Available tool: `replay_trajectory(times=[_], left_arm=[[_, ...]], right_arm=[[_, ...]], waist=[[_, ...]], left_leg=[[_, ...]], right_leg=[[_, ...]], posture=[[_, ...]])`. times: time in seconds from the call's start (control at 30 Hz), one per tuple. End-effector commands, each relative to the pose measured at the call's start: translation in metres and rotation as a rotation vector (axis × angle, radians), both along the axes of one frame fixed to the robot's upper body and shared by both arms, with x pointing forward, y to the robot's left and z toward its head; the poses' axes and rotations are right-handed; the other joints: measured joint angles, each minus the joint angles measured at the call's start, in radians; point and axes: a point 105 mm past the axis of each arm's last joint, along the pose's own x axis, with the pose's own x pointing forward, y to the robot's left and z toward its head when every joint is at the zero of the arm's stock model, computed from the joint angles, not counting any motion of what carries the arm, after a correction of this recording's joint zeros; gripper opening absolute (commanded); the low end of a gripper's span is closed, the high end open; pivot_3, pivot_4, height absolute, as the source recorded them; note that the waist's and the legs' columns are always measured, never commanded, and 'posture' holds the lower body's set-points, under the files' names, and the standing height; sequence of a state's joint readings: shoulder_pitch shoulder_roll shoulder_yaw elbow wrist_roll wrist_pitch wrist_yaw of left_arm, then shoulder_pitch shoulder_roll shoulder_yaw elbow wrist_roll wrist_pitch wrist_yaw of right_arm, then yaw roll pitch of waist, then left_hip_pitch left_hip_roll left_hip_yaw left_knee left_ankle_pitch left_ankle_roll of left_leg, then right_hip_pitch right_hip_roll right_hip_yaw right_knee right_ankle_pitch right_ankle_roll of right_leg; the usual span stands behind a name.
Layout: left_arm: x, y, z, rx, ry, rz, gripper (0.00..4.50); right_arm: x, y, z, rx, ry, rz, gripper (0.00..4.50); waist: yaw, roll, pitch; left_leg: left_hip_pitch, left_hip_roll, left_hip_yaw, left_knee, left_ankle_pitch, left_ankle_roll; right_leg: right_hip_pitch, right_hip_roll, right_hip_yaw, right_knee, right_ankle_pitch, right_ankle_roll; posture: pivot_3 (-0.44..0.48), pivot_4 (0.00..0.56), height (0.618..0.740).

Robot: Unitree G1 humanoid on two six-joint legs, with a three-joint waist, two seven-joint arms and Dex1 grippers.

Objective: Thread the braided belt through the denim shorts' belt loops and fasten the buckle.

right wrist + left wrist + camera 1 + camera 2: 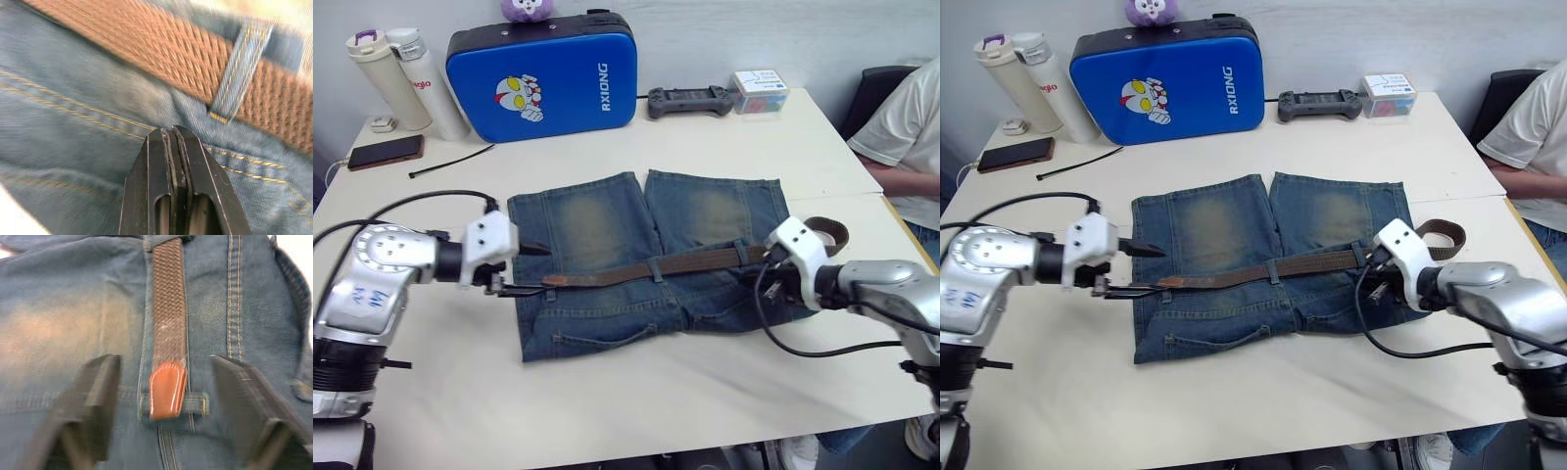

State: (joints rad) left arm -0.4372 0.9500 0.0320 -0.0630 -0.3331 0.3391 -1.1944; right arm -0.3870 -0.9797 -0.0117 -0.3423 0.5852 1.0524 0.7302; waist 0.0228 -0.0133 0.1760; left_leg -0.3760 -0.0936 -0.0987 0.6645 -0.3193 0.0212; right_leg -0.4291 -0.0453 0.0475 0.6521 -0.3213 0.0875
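White table (724, 392): shorts (607, 225) lie mid-surface, belt (646, 267) threaded across; left gripper (521, 269) spread around its tip, right gripper (173, 134) pressed together.

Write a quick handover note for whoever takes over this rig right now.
Left pincer: open, straddling the braided belt's tan tip, which lies on top of a belt loop.
Right pincer: shut, empty, over the denim shorts beside a threaded loop.
Done: belt runs along the waistband through several loops.
Left: finish threading, fasten the buckle; the belt's far end curls off the shorts' right side.
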Motion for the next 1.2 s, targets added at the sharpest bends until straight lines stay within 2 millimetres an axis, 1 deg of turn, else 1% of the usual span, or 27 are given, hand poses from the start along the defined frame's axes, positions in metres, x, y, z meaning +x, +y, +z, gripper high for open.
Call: replay_trajectory(times=[0.03, 0.07, 0.1, 0.13, 0.17, 0.2, 0.27, 0.37, 0.43, 0.5, 0.57, 0.63, 0.67, 0.73, 0.8, 0.83, 0.93, 1.0, 1.03, 1.1, 1.2], left_arm=[[-0.002, 0.017, 0.029, -0.059, 0.021, 0.038, 4.5], [-0.001, 0.018, 0.032, -0.062, 0.022, 0.045, 4.5], [0.001, 0.018, 0.034, -0.065, 0.021, 0.048, 4.5], [0.003, 0.016, 0.036, -0.074, 0.024, 0.051, 4.5], [0.004, 0.014, 0.036, -0.075, 0.026, 0.049, 4.5], [0.005, 0.012, 0.036, -0.076, 0.029, 0.046, 4.5], [0.0, 0.001, 0.032, -0.098, 0.086, 0.004, 4.5], [-0.002, -0.011, 0.027, -0.112, 0.11, -0.026, 4.5], [-0.002, -0.015, 0.024, -0.112, 0.111, -0.03, 4.5], [-0.001, -0.018, 0.021, -0.105, 0.104, -0.032, 4.5], [0.0, -0.021, 0.015, -0.077, 0.106, -0.034, 4.5], [-0.001, -0.021, 0.009, -0.051, 0.121, -0.034, 4.5], [-0.002, -0.021, 0.007, -0.047, 0.127, -0.029, 4.5], [-0.002, -0.021, 0.004, -0.045, 0.131, -0.026, 4.5], [-0.002, -0.024, 0.003, -0.066, 0.133, -0.03, 4.5], [-0.003, -0.027, 0.001, -0.073, 0.134, -0.033, 4.5], [-0.007, -0.03, -0.009, -0.059, 0.146, -0.041, 4.5], [-0.008, -0.032, -0.012, -0.063, 0.153, -0.039, 4.5], [-0.009, -0.033, -0.012, -0.072, 0.159, -0.041, 4.5], [-0.009, -0.038, -0.01, -0.094, 0.161, -0.047, 4.5], [-0.004, -0.043, -0.007, -0.111, 0.122, -0.046, 4.5]], right_arm=[[-0.021, 0.018, 0.044, -0.002, -0.085, 0.191, 0.88], [-0.029, 0.025, 0.044, -0.03, -0.076, 0.25, 1.31], [-0.034, 0.028, 0.044, -0.049, -0.067, 0.287, 1.85], [-0.042, 0.034, 0.038, -0.088, -0.051, 0.341, 2.07], [-0.048, 0.038, 0.032, -0.124, -0.032, 0.383, 2.5], [-0.051, 0.04, 0.028, -0.146, -0.02, 0.405, 3.04], [-0.055, 0.044, 0.009, -0.235, -0.009, 0.441, 3.92], [-0.056, 0.051, -0.014, -0.31, -0.018, 0.483, 3.92], [-0.047, 0.052, -0.023, -0.344, -0.052, 0.461, 3.92], [-0.036, 0.048, -0.028, -0.373, -0.083, 0.42, 3.92], [-0.028, 0.034, -0.033, -0.422, -0.083, 0.38, 3.42], [-0.022, 0.018, -0.032, -0.485, -0.099, 0.363, 2.45], [-0.018, 0.01, -0.029, -0.511, -0.117, 0.356, 2.21], [-0.012, -0.01, -0.02, -0.58, -0.149, 0.361, 1.28], [0.004, -0.029, -0.006, -0.636, -0.229, 0.347, 0.33], [0.011, -0.038, 0.0, -0.672, -0.266, 0.355, 0.07], [0.028, -0.06, 0.011, -0.738, -0.328, 0.376, 0.07], [0.041, -0.074, 0.014, -0.792, -0.362, 0.387, 0.07], [0.048, -0.085, 0.013, -0.823, -0.371, 0.371, 0.07], [0.057, -0.11, 0.005, -0.904, -0.341, 0.361, 0.07], [0.069, -0.129, 0.002, -0.943, -0.341, 0.32, 0.07]], waist=[[-0.001, 0.0, 0.0], [-0.002, 0.001, 0.0], [-0.001, 0.001, 0.0], [0.0, 0.001, 0.0], [0.0, 0.001, 0.0], [0.0, 0.0, 0.0], [0.001, 0.0, 0.0], [0.001, 0.0, 0.0], [0.001, 0.0, 0.0], [-0.002, 0.0, 0.0], [-0.002, 0.0, 0.0], [-0.001, 0.0, 0.0], [0.0, 0.0, 0.0], [0.001, 0.0, 0.0], [0.004, 0.0, 0.0], [0.004, 0.0, 0.0], [0.0, 0.0, 0.001], [-0.003, 0.001, 0.001], [-0.004, 0.001, 0.001], [-0.007, 0.002, 0.002], [-0.008, 0.003, 0.002]], left_leg=[[0.0, 0.0, 0.0, 0.0, 0.0, 0.0], [0.0, 0.0, 0.0, 0.0, 0.0, 0.0], [0.0, 0.0, 0.0, 0.0, 0.0, 0.0], [0.0, 0.001, 0.0, -0.001, 0.0, 0.0], [0.0, 0.001, 0.0, -0.001, 0.0, 0.0], [0.0, 0.001, 0.0, -0.001, 0.0, 0.0], [0.0, 0.001, 0.0, -0.001, 0.0, 0.0], [-0.001, 0.0, 0.0, 0.0, -0.001, 0.0], [-0.001, 0.0, 0.0, 0.0, -0.001, 0.0], [-0.001, 0.0, 0.0, 0.0, 0.0, 0.0], [-0.001, 0.0, 0.0, 0.0, 0.0, 0.0], [-0.001, 0.0, 0.0, 0.0, 0.0, 0.0], [-0.001, 0.0, 0.0, 0.0, 0.0, 0.0], [-0.001, 0.0, 0.0, 0.0, 0.0, 0.0], [-0.001, 0.0, 0.0, 0.001, 0.0, 0.0], [-0.001, 0.0, 0.0, 0.001, 0.0, 0.0], [-0.001, -0.001, 0.001, 0.002, 0.0, 0.0], [-0.001, 0.0, 0.001, 0.0, 0.0, 0.0], [-0.001, 0.0, 0.002, 0.0, 0.0, 0.0], [-0.001, 0.0, 0.002, 0.0, 0.0, -0.001], [-0.001, 0.0, 0.003, 0.0, 0.0, -0.001]], right_leg=[[0.0, 0.0, 0.0, 0.0, 0.0, 0.0], [0.0, 0.0, 0.0, 0.0, 0.0, 0.0], [0.0, 0.0, 0.0, -0.001, 0.0, 0.0], [0.0, 0.0, 0.0, -0.001, 0.0, 0.0], [0.001, 0.0, -0.001, -0.001, 0.0, 0.0], [0.001, 0.0, -0.001, -0.002, 0.0, 0.0], [0.001, 0.0, -0.001, -0.003, 0.0, 0.0], [0.001, 0.0, -0.001, -0.003, 0.0, 0.0], [0.001, 0.0, -0.001, -0.003, 0.0, 0.0], [0.0, 0.0, -0.001, -0.003, 0.0, 0.0], [0.0, 0.0, 0.0, -0.002, 0.0, 0.0], [0.0, 0.0, 0.0, -0.003, 0.0, 0.0], [0.0, 0.0, -0.001, -0.003, 0.0, 0.0], [0.0, 0.0, -0.001, -0.003, 0.0, 0.0], [0.001, 0.0, -0.001, -0.003, 0.0, 0.0], [0.001, 0.0, -0.001, -0.003, 0.0, 0.0], [0.001, 0.0, 0.0, -0.003, 0.0, 0.0], [0.0, 0.0, 0.0, -0.002, 0.0, 0.0], [-0.001, 0.0, 0.0, -0.002, 0.0, 0.0], [-0.001, 0.001, 0.0, -0.002, 0.0, 0.0], [-0.001, 0.0, 0.0, -0.001, 0.0, 0.0]], posture=[[0.0, 0.15, 0.74], [0.0, 0.15, 0.74], [0.0, 0.15, 0.74], [0.0, 0.15, 0.74], [0.0, 0.15, 0.74], [0.0, 0.15, 0.74], [0.0, 0.15, 0.74], [0.0, 0.15, 0.74], [0.0, 0.15, 0.74], [0.0, 0.15, 0.74], [0.0, 0.15, 0.74], [0.0, 0.15, 0.74], [0.0, 0.15, 0.74], [0.0, 0.15, 0.74], [0.0, 0.15, 0.74], [0.0, 0.15, 0.74], [0.0, 0.15, 0.74], [0.0, 0.15, 0.74], [0.0, 0.15, 0.74], [0.0, 0.15, 0.74], [0.0, 0.15, 0.74]])
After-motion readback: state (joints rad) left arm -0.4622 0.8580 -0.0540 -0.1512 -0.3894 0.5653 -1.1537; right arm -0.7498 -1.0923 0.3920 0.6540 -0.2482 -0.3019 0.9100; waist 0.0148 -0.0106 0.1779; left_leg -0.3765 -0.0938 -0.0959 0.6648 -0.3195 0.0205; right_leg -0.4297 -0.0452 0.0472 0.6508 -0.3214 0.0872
